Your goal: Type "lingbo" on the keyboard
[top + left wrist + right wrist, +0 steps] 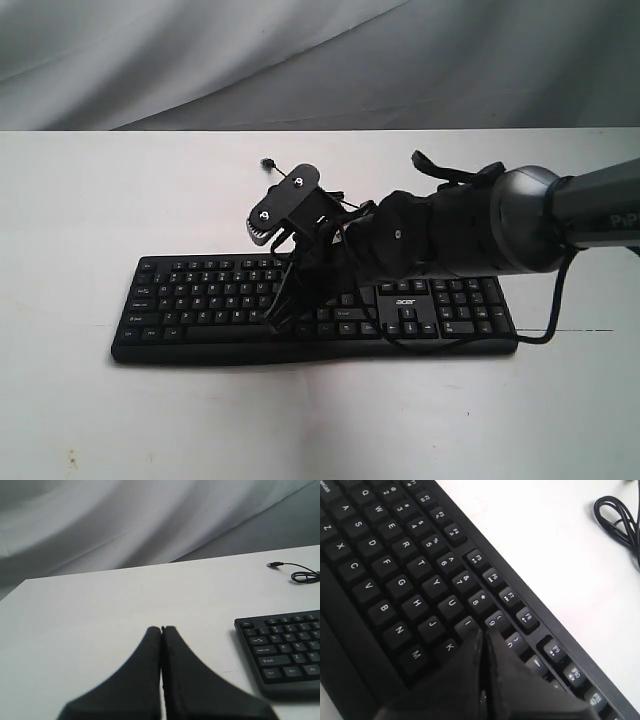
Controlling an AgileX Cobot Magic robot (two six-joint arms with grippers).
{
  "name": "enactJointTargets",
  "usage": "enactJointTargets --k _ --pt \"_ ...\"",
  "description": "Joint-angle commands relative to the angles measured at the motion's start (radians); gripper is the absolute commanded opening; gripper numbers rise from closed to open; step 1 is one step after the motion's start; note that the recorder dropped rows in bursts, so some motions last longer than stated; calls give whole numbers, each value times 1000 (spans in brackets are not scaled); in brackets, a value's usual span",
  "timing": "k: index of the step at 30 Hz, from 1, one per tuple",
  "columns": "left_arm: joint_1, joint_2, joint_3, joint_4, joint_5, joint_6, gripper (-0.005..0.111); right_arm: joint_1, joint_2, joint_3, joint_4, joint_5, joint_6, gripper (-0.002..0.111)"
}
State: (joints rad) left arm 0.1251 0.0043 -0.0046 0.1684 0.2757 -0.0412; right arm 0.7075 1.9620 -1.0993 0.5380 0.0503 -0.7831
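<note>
The black keyboard [200, 300] lies across the middle of the white table [80, 200], number pad and "acer" logo to the right. My right gripper [279, 316] reaches over it from the right and points down at the letter keys. In the right wrist view the keyboard [395, 580] fills the picture and the right gripper [484, 632] is shut, empty, its tips right beside the I key [466, 624] and below the 9 key; the key under them is hidden. My left gripper [161, 628] is shut and empty over bare table, left of the keyboard [285, 650].
The keyboard's thin black cable [270, 165] ends in a plug behind the keyboard; its coil [304, 575] and loop [615, 520] show in both wrist views. Grey cloth [300, 60] hangs behind the table's far edge.
</note>
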Motion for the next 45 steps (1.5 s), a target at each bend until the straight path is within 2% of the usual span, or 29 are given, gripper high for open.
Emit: enactJointTargets --k 1,16,45 --pt "-7 -4 5 -2 -10 -4 0 1 30 6 -42 -42 -5 0" --pt "-7 -4 5 -2 -10 -4 0 37 34 6 -58 -50 -3 0" --pt "-7 -4 5 -2 -10 -4 0 27 70 44 -83 -131 2 0"
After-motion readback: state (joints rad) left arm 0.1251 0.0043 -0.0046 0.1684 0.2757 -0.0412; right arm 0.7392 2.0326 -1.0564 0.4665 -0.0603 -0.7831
